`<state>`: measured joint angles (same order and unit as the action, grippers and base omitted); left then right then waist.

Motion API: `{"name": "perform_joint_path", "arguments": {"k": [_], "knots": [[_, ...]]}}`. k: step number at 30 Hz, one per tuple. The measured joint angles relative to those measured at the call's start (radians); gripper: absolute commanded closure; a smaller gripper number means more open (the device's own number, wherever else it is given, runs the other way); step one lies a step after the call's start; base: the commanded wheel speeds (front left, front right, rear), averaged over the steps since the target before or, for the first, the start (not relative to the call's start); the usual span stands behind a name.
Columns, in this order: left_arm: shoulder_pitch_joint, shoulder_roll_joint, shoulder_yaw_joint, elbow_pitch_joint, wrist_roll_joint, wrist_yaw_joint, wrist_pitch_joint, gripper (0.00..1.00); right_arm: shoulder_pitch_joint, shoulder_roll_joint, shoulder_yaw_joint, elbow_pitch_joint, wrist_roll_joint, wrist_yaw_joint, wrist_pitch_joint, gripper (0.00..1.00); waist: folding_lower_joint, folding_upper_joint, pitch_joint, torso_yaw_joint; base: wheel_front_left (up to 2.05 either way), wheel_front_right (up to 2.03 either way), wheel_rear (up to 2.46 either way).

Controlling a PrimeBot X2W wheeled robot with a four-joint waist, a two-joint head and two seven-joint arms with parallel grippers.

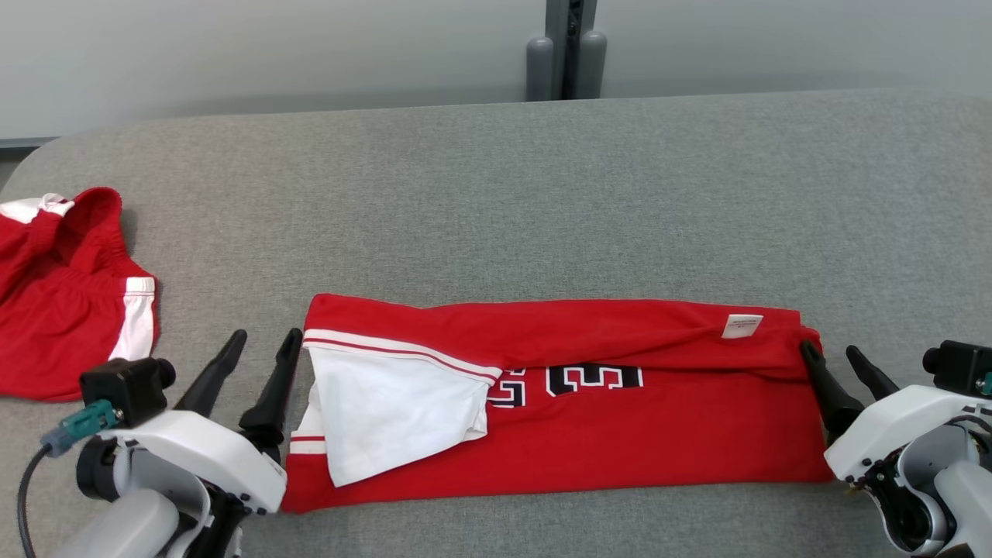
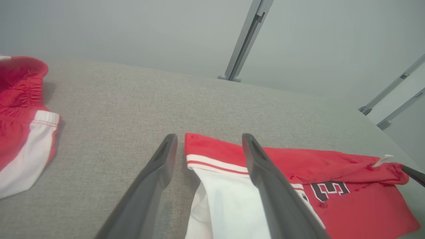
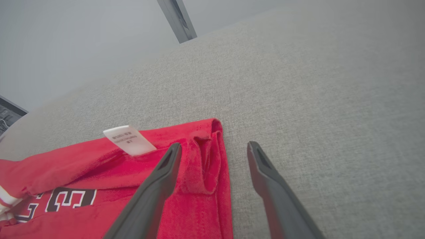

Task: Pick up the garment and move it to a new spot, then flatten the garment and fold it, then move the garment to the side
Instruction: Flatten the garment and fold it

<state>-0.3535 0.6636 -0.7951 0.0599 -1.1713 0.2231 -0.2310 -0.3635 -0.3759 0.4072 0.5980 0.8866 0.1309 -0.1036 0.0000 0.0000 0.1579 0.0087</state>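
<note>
Garment (image 1: 604,434) lies on the grey cloth surface (image 1: 542,194), in the middle towards the near edge, folded lengthwise into a long band that runs left to right. It is red, with a white sleeve (image 1: 387,411) turned over its left part, black numbers (image 1: 593,377) edged in white half hidden under the folded far edge, and a small white label (image 1: 742,325) near its far right corner.

The left jaws stand apart at the garment's left end. In the head view their dark fingers (image 1: 271,387) sit just beside the left edge, over bare surface; in the left wrist view one finger crosses in front of the white sleeve and the other is over bare surface. They hold nothing.

The right jaws stand apart at the garment's right end. Of their fingers (image 1: 825,384), one reaches the right edge near the far corner, and I cannot tell whether it touches the cloth; the other is over bare surface. Nothing is held.

Red shorts (image 1: 62,310) with a white stripe lie crumpled at the far left, well apart from the garment.
</note>
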Motion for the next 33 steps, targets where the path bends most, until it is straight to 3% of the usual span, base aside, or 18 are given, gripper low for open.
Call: {"name": "perform_joint_path", "arguments": {"k": [7,18,32,33], "knots": [[0.045,-0.056,0.022,0.015,0.014,-0.004,-0.023,0.00,0.037,0.035,-0.075,-0.013,-0.051,0.000,0.033,0.00,0.0000,0.0000,-0.007,0.032,0.00,0.00,0.00],[0.064,-0.110,0.026,0.059,0.044,-0.035,-0.028,0.00,0.090,0.086,-0.167,0.038,-0.020,0.000,0.061,0.00,0.0000,0.0001,-0.006,0.078,0.00,0.00,0.00],[0.063,-0.144,0.039,0.077,0.069,-0.052,-0.029,0.00,0.082,0.122,-0.179,0.070,0.006,0.000,0.062,0.00,0.0000,0.0000,-0.004,0.102,0.00,0.00,0.00],[0.063,-0.145,0.040,0.079,0.070,-0.052,-0.029,0.00,0.081,0.123,-0.176,0.069,0.013,0.000,0.062,0.07,0.0000,0.0000,-0.004,0.104,0.00,0.00,0.00]]}}
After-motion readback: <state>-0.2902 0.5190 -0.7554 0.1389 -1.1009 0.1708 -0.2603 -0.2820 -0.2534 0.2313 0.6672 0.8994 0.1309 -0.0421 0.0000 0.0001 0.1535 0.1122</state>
